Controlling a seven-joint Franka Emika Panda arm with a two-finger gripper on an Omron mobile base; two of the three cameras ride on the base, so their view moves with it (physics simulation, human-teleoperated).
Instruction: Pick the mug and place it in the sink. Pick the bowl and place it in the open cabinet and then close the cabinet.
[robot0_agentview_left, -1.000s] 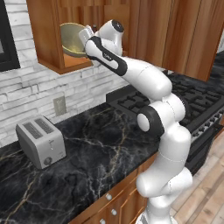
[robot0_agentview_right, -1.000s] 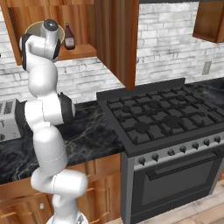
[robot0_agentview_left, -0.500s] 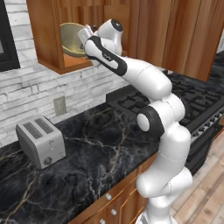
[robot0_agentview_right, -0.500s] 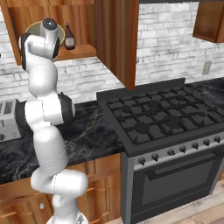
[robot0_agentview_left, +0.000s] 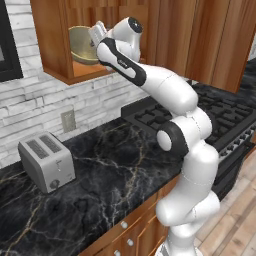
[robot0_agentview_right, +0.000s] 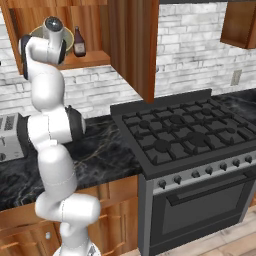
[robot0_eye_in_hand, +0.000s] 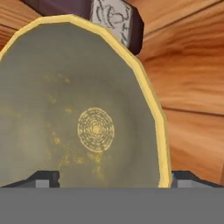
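I had the hand (robot0_eye_in_hand: 113, 177) reached up into the open cabinet (robot0_agentview_left: 55, 45), and in the hand view its two dark fingertips (robot0_eye_in_hand: 43, 178) stood far apart at the bottom corners, wide open with nothing clamped between them. The bowl (robot0_eye_in_hand: 78, 105) sat right in front of the hand, tipped so that its olive inside with the ringed centre faced the camera, its yellow rim spanning nearly the whole gap between the tips. I could not tell whether either tip touched that rim. Just beyond the bowl, past its upper edge, lay a dark bottle (robot0_eye_in_hand: 116, 19) with a pale label. From the left base view the bowl leaned on the cabinet shelf directly ahead of the hand. From the right base view the bottle stood upright on the same shelf, close beside the arm's wrist. Well below the hand, a toaster (robot0_agentview_left: 46, 161) sat on the black marble worktop (robot0_agentview_left: 110, 175).
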